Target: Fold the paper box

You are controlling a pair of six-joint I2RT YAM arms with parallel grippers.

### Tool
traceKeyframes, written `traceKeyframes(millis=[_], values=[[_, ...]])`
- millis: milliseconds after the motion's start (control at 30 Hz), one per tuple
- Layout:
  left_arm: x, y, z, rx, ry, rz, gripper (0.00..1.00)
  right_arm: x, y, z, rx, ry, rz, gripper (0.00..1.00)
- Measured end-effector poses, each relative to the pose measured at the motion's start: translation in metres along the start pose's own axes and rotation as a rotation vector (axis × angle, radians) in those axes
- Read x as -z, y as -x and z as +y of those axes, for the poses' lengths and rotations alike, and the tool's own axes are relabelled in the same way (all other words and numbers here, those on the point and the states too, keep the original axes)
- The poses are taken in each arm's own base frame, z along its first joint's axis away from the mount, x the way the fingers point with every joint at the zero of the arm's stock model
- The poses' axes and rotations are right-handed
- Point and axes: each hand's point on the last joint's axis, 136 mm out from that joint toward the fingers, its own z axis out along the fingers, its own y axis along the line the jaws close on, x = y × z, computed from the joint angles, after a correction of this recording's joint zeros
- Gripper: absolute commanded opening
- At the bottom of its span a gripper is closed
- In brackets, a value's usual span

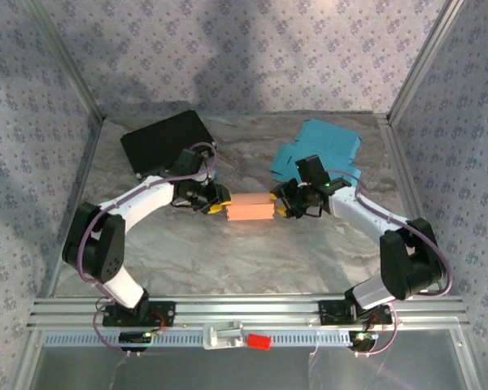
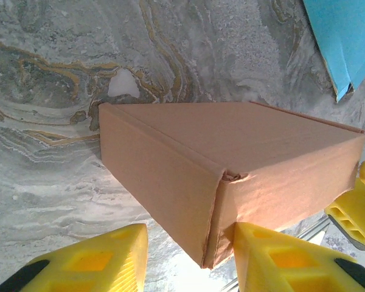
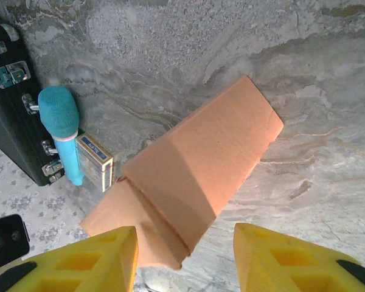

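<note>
One box (image 1: 250,209) between fingers (image 2: 280,255) (both pairs)

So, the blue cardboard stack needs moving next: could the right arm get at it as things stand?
Probably yes: the blue cardboard stack lies just beyond the right gripper, with nothing between them, though its jaws straddle the end of the paper box.
</note>
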Motion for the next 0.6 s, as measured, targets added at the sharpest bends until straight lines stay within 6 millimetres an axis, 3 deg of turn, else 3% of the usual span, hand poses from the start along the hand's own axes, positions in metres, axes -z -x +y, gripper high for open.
traceKeyframes(millis=[133, 400, 600], values=[[0.000, 0.000, 0.000, -0.001, -0.001, -0.001, 0.40, 0.005, -0.001, 0.004, 0.032, -0.014, -0.005, 0.46], [0.000, 0.000, 0.000, -0.008, -0.001, -0.001, 0.40, -0.003, -0.001, -0.010, 0.026, -0.062, 0.010, 0.42], [0.001, 0.000, 0.000, -0.020, -0.001, -0.001, 0.39, -0.003, -0.002, -0.009, 0.038, -0.056, 0.014, 0.40]])
